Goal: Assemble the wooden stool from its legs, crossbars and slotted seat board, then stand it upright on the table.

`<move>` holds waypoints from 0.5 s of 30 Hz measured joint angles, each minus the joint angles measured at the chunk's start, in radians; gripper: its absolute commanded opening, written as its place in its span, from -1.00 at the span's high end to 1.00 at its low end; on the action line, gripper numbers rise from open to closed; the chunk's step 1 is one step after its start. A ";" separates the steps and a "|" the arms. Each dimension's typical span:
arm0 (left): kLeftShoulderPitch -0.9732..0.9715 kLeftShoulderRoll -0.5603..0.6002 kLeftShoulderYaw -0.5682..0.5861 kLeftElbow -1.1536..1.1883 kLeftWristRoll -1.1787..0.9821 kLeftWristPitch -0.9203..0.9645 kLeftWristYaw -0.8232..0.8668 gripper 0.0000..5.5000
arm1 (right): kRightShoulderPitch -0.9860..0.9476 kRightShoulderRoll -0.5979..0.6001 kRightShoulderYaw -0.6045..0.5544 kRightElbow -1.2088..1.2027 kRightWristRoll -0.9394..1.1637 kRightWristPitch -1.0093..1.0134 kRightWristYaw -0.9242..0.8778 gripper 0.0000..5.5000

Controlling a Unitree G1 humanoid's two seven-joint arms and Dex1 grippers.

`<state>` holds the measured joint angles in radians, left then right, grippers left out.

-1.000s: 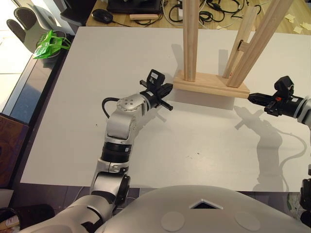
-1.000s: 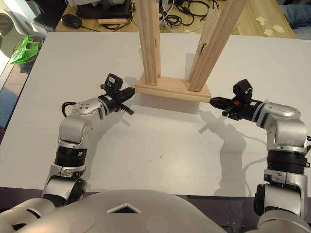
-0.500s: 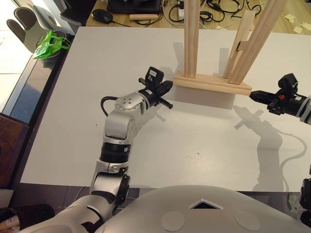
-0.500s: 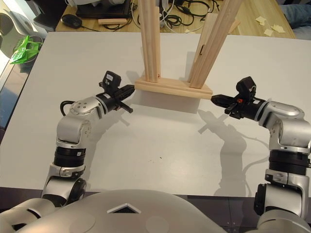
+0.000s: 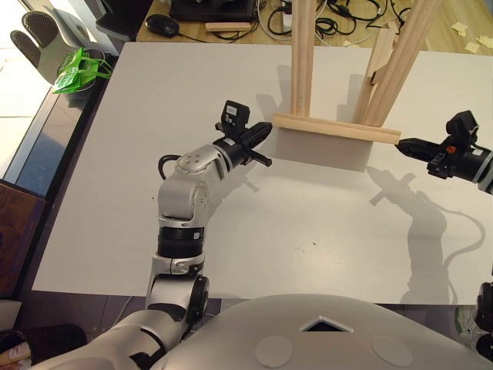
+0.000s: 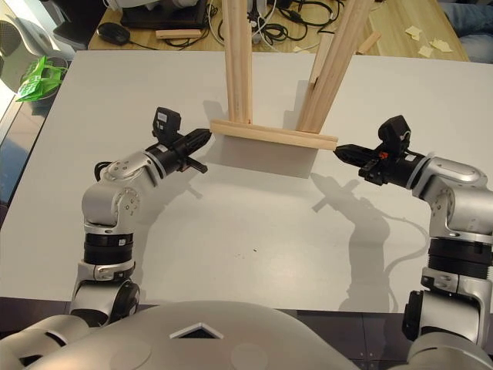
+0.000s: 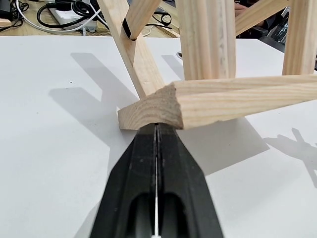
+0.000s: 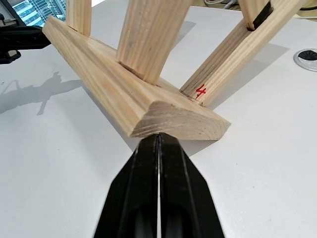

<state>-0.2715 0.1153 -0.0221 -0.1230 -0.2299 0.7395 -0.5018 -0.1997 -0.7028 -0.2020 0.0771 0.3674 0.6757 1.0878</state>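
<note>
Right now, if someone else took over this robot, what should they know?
Left gripper: jaws shut, tip against the seat's left end.
Right gripper: jaws shut, tip against the seat's right end.
Stool: upside down off the table, held between the gripper tips, seat lowest and tilted, legs pointing up.
Done: assembly looks complete.
Left: turn the stool over and stand it upright.

A white table (image 5: 115, 193) fronts a wooden desk (image 5: 470, 11) strewn with black cables (image 5: 343, 23).
</note>
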 measured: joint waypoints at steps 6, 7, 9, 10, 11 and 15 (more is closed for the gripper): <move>-0.011 -0.009 0.011 -0.002 -0.019 0.008 0.007 1.00 | -0.008 0.000 -0.017 -0.001 0.011 0.011 -0.003 1.00; -0.011 -0.009 0.012 -0.002 -0.022 0.010 0.008 1.00 | -0.008 0.000 -0.018 -0.002 0.011 0.013 -0.003 1.00; -0.011 -0.009 0.013 -0.003 -0.028 0.012 0.009 1.00 | -0.008 0.000 -0.018 -0.002 0.012 0.014 -0.004 1.00; -0.011 -0.009 0.014 -0.003 -0.029 0.012 0.009 1.00 | -0.008 0.000 -0.019 -0.002 0.012 0.014 -0.004 1.00; -0.011 -0.009 0.014 -0.005 -0.029 0.013 0.011 1.00 | -0.008 0.000 -0.019 -0.002 0.015 0.014 -0.006 1.00; -0.011 -0.012 0.019 -0.009 -0.037 0.014 0.015 1.00 | -0.009 0.004 -0.028 -0.003 0.025 0.017 -0.008 1.00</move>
<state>-0.2829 0.1036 -0.0029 -0.1324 -0.2672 0.7534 -0.4869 -0.2085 -0.6987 -0.2296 0.0744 0.3922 0.6929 1.0796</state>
